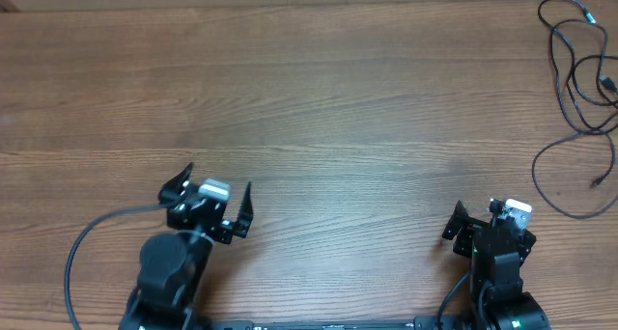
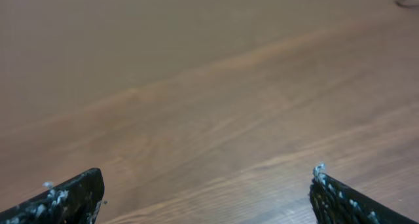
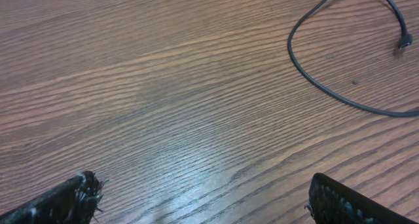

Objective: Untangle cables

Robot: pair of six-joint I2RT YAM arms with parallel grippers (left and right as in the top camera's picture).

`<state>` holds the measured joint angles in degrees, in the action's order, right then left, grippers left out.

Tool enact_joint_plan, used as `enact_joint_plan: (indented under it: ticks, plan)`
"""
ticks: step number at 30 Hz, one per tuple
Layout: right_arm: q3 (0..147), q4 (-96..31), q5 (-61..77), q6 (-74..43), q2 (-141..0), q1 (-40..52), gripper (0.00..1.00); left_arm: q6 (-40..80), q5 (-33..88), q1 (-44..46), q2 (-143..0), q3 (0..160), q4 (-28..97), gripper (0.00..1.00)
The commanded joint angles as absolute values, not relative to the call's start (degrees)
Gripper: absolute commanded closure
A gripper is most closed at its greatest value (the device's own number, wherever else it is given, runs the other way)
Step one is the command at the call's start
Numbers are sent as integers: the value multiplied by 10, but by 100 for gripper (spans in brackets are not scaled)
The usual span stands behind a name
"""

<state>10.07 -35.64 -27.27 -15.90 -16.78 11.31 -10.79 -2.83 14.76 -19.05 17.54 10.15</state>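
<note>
Overhead camera: looked straight down from afar over the whole table [image 1: 309,98]; wrist cameras: low, near, facing forward, the right one sharing the cables [image 1: 537,166] [image 3: 291,54] with overhead.

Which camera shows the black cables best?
The overhead view: it shows most of the cables, loose loops at the right edge of the table. The right wrist view catches only one loop and a plug. The left wrist view has just a blurry dark sliver in its top corner.
</note>
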Motion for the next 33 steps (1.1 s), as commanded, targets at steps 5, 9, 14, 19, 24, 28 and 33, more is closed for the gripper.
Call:
enact_joint_plan:
  ticks: [5,9,14,19,24,28,33]
  plan:
    - [98,-366,-274,-163,-165,115,0,-118,-18,92,-65,88,10,0]
    - [98,-366,-273,-163,-165,115,0,-118,3,60,-26,23,-58,0]
    - [98,-366,-274,-163,-165,115,0,-118,14,27,-1,3,-27,0]
    - [98,-366,-274,-163,-165,115,0,-97,9,7,-4,3,49,0]
    - [98,-366,-274,-163,-165,115,0,-101,4,-17,-2,3,48,0]
    - [98,-366,-274,-163,-165,115,0,-45,-7,-28,-2,3,46,0]
    - [98,-366,-274,-163,-165,115,0,68,-69,-30,-2,3,39,0]
